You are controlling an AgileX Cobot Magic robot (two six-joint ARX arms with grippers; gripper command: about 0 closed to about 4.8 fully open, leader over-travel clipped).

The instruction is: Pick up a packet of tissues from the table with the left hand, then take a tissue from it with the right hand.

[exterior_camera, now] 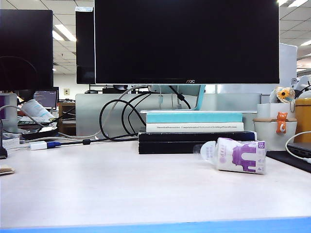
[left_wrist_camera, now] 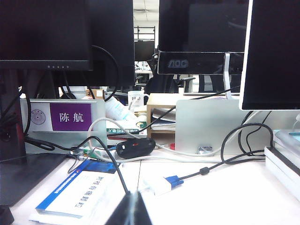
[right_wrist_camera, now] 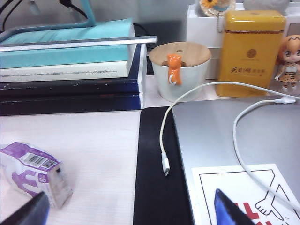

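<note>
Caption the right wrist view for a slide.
Open right gripper above the table, near the lying packet of tissues.

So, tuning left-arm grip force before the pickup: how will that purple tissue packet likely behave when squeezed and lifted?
The packet of tissues looks soft: its wrapper is creased and bulged in the right wrist view, so it will probably squash rather than resist. It seems light and may slide on the smooth table if nudged. The glossy film could be slippery. Lying flat, it is unlikely to roll.

Left hand (left_wrist_camera: pixel 129 211): dark, pointed tip; right hand (right_wrist_camera: pixel 133 211): blue-edged fingers (right_wrist_camera: pixel 229 208).
</note>
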